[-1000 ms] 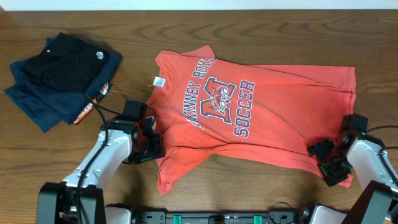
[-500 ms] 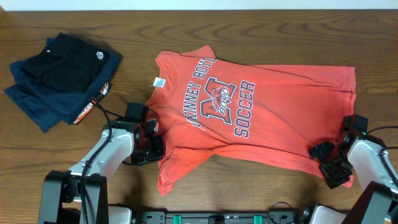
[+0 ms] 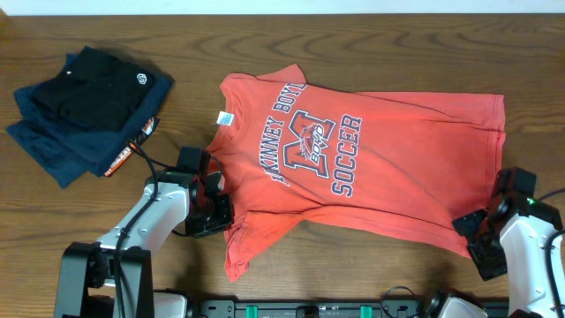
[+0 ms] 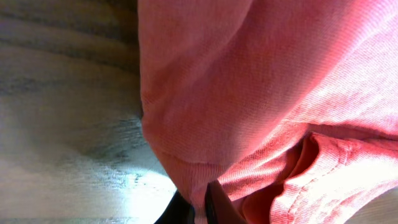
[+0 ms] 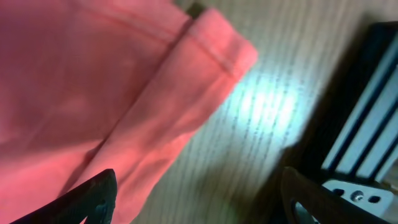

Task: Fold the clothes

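While the coral-red T-shirt [image 3: 371, 168] lies spread across the table [image 3: 397, 35], the left gripper [image 3: 218, 209] is clamped on its sleeve edge. The right gripper [image 3: 478, 243] sits jaws apart beside the hem corner, near the table's robot-side edge.

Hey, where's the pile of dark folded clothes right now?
In the overhead view, the dark folded clothes lie at the upper left of the table, left of the coral T-shirt and beyond the left gripper.

1 coral-red T-shirt [image 3: 388, 168]. 1 pile of folded dark garments [image 3: 79, 115], far left, approx. 2 pcs, navy + black. 2 hands: left hand [image 3: 221, 210], right hand [image 3: 475, 237]. 1 counter [image 3: 371, 35].
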Controlling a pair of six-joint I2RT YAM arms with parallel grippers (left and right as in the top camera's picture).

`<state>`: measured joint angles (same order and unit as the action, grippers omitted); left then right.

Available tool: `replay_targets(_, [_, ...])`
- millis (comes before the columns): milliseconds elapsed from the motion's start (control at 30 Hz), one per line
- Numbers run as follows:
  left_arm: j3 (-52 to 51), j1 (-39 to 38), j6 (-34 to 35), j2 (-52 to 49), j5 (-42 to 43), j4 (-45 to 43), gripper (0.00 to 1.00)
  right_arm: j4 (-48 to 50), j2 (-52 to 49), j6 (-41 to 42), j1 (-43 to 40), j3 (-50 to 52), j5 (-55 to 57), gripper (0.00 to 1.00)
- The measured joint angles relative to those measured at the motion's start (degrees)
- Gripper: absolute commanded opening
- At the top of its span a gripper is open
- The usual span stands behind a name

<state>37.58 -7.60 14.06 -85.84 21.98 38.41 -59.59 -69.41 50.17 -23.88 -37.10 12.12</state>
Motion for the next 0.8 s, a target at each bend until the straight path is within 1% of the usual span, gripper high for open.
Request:
replay_targets(133, [0.0,0.0,-0.22,0.0,0.0,0.04,0.06,1.57,0.04,3.96,0.0,0.72,2.16,0.8])
replay_targets(300, [0.0,0.0,-0.39,0.0,0.0,0.07,0.06,4.26,0.04,6.71,-1.16,1.18,4.35,0.77])
replay_targets(600, [0.0,0.0,-0.39,0.0,0.15,0.2,0.06,7.34,-0.17,8.07,-6.62,1.22,5.86,0.74])
replay_targets(800, [0.0,0.0,-0.39,0.0,0.15,0.33,0.06,9.29,-3.54,8.17,-8.33,1.25,6.12,0.73])
